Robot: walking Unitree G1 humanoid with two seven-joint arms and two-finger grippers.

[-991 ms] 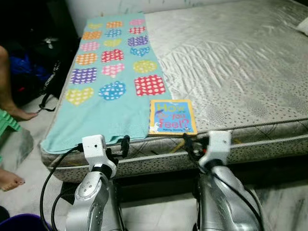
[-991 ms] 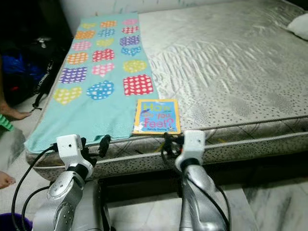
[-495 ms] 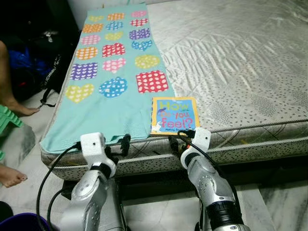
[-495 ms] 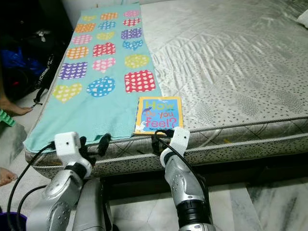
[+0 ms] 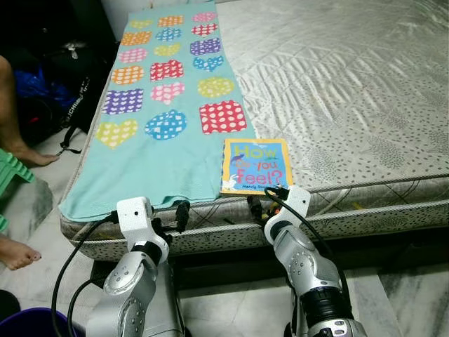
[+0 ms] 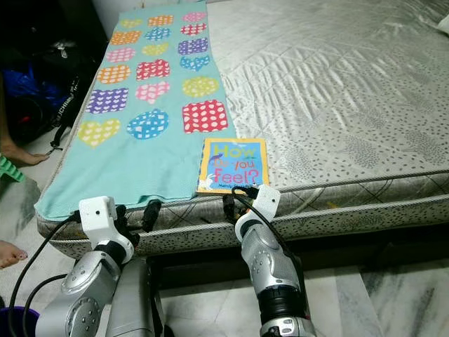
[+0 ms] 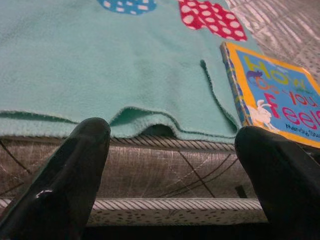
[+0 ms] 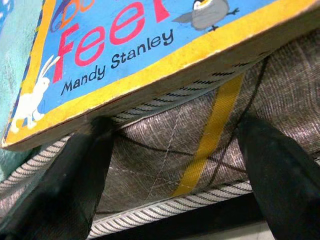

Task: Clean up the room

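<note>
A blue, yellow-edged picture book [image 5: 255,166] titled "How do you feel?" lies flat at the near edge of the grey mattress [image 5: 351,91], its left side beside a teal blanket [image 5: 161,119] printed with dotted hearts. My right gripper [image 5: 265,202] is open, its fingers against the mattress side just under the book's [image 8: 150,45] near edge. Further left, my left gripper [image 5: 172,219] is open in front of the mattress side, below the blanket's [image 7: 100,75] hem, holding nothing.
A person's foot [image 5: 14,253] and lower leg [image 5: 10,140] are at the left on the marble floor. A black bag [image 5: 63,91] lies beside the bed, a green stool [image 5: 10,179] stands at the left edge and a purple bin [image 5: 28,326] at the bottom left.
My right arm has moved down and to the left, bringing its gripper to the mattress edge under the book. The camera has shifted a little. The left arm has barely moved.
</note>
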